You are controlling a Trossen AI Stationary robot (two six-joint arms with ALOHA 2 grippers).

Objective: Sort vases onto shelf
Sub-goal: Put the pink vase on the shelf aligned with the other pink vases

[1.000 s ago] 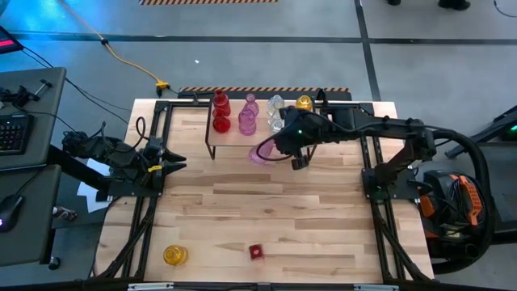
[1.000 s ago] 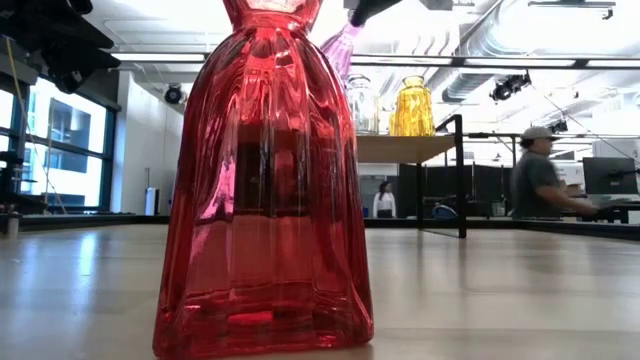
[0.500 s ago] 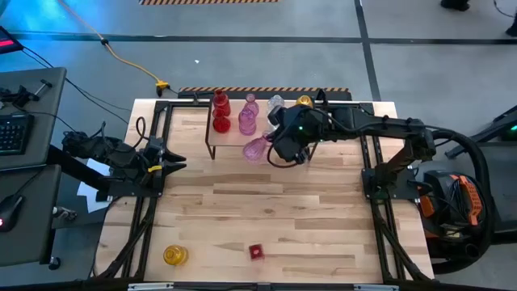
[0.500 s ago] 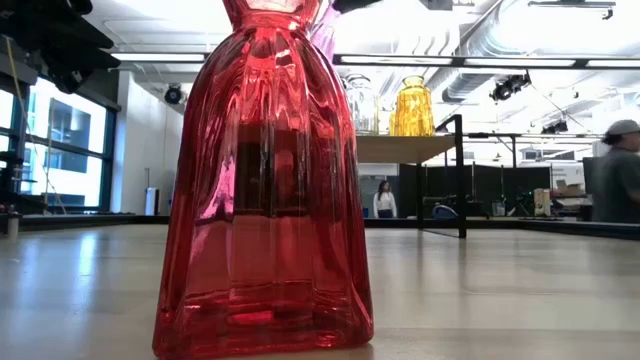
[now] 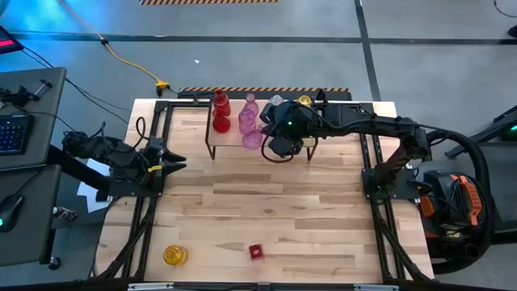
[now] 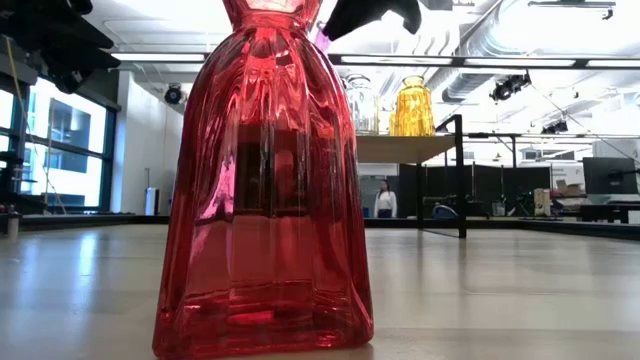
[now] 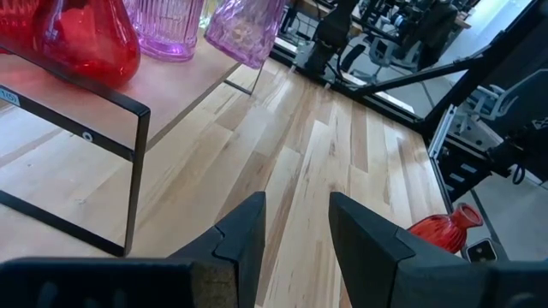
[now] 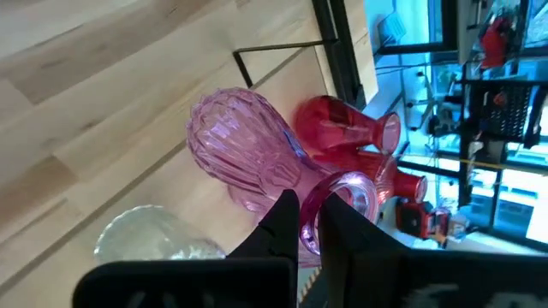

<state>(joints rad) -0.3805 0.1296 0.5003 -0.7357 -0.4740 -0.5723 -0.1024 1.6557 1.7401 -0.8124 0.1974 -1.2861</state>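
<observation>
Right claw (image 5: 271, 144) pinches rim of tilted pink vase (image 5: 254, 139) above shelf (image 5: 234, 137) front edge. Risk: base clips neighbouring pink vase (image 5: 247, 121), topples it. Left claw (image 5: 174, 161) half-open, empty, idle at worktop left.

Light: bright, even — overhead ceiling strips (image 6: 480, 62) glare white in the low view.
Glare: highlights streak the near red vase (image 6: 262, 190).
Focus: room behind soft — tabletop (image 5: 266, 210) shadows faint.
</observation>
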